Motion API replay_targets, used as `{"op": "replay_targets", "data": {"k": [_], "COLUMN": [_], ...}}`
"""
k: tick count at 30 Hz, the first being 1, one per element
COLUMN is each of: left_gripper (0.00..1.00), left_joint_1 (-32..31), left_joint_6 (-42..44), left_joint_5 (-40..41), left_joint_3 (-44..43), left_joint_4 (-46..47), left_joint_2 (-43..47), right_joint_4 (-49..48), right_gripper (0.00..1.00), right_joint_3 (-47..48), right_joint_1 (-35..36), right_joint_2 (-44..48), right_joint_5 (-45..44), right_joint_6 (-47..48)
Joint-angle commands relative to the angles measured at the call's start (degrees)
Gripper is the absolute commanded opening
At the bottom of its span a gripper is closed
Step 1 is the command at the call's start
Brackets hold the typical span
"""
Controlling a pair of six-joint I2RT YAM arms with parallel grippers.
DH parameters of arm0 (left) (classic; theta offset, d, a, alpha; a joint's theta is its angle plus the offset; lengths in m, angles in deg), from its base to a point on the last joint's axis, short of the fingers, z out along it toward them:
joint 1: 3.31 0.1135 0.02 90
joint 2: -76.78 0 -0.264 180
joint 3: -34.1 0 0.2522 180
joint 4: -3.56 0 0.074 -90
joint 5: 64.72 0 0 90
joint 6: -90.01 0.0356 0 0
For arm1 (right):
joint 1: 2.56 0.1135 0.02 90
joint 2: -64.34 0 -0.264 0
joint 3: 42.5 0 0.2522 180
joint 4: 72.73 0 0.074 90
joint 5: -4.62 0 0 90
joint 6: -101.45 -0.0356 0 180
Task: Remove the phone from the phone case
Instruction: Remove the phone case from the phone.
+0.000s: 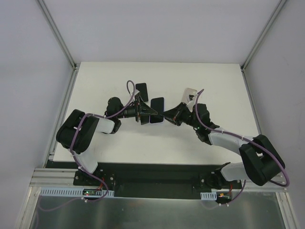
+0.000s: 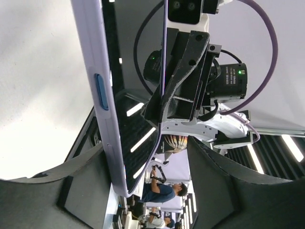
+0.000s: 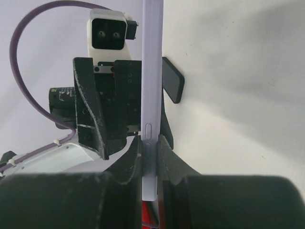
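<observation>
Lavender plastic frames the phone case (image 1: 156,122), which sits at mid-worktop between the two hands, with the phone (image 1: 157,107) still seated inside it, dark screen showing from above. The right hand (image 1: 167,114) reaches in from the right. In its own wrist view the case (image 3: 151,71) appears edge-on, and the right hand (image 3: 150,152) has its fingers (image 3: 167,157) pressed together on the near end of that thin edge, pinching it.

The left hand (image 1: 144,113) comes in from the left. In the left wrist view it (image 2: 145,157) is spread around the case (image 2: 95,57). One finger lies just beside the lavender back, though contact there cannot be told. The other finger (image 2: 224,191) stands apart from the glossy screen of the phone (image 2: 136,129), with an open gap between them. A blue side button (image 2: 100,91) shows on the case's edge.

A dark flat slab (image 1: 141,89) lies on the white worktop (image 1: 200,138), just beyond the hands on the far side and apart from the case. The right wrist view shows it (image 3: 172,86) lying flat on the surface.
</observation>
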Motion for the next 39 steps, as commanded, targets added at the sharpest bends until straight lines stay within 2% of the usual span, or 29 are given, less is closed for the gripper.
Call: {"op": "replay_targets", "data": {"k": [1,4,7,8,9,11,14,15,16,19,21,28,39], "left_gripper": [0.57,0.50,0.36,0.31,0.18,0.01,0.00,0.00,0.00,0.00,0.00,0.00,0.00], "left_joint_1": [-0.33,-0.33,-0.33,-0.33,-0.33,-0.24,-0.24,-0.24,-0.24,-0.24,-0.24,-0.24,-0.33], "left_joint_6": [-2.00,-2.00,-2.18,-2.35,-2.44,-2.53,-2.79,-2.97,-3.05,-3.14,-3.23,-3.58,-3.32], "left_joint_5": [0.38,0.73,0.91,1.08,1.00,0.82,0.38,0.29,0.21,-0.50,-0.85,-2.69,-4.10], "left_joint_3": [0.05,0.05,-0.13,-0.13,-0.30,-0.48,-0.66,-0.48,-0.39,0.22,0.75,0.31,0.57], "left_joint_4": [9.70,9.52,9.35,9.17,9.17,9.17,9.70,10.57,10.84,12.51,13.30,16.03,16.11], "left_joint_2": [1.49,1.84,1.84,1.84,1.93,1.84,1.49,1.40,1.32,1.14,1.31,2.37,4.92], "right_joint_4": [-12.56,-13.35,-13.44,-13.44,-13.44,-13.35,-11.78,-8.81,-6.61,2.97,7.10,7.92,-3.93], "right_gripper": [0.01,0.02,0.01,0.01,0.02,0.01,0.02,0.08,0.21,0.43,0.47,0.45,0.40], "right_joint_3": [-0.44,-0.44,-0.53,-0.70,-0.70,-0.88,-0.18,0.52,1.31,5.00,7.73,14.50,19.16], "right_joint_1": [-0.17,-0.25,-0.25,-0.25,-0.34,-0.25,-0.43,-0.52,-0.78,-1.57,-2.89,-6.32,-8.34], "right_joint_2": [-1.14,-1.76,-2.28,-2.37,-2.46,-2.37,-1.76,-1.50,-0.54,2.09,2.81,-4.21,-15.98], "right_joint_5": [0.72,0.89,0.72,0.63,0.55,0.55,0.89,1.07,1.33,1.16,1.59,6.96,10.83], "right_joint_6": [-4.09,-4.36,-4.62,-4.62,-4.62,-4.19,-2.26,-0.95,0.20,5.91,8.46,8.48,0.40]}}
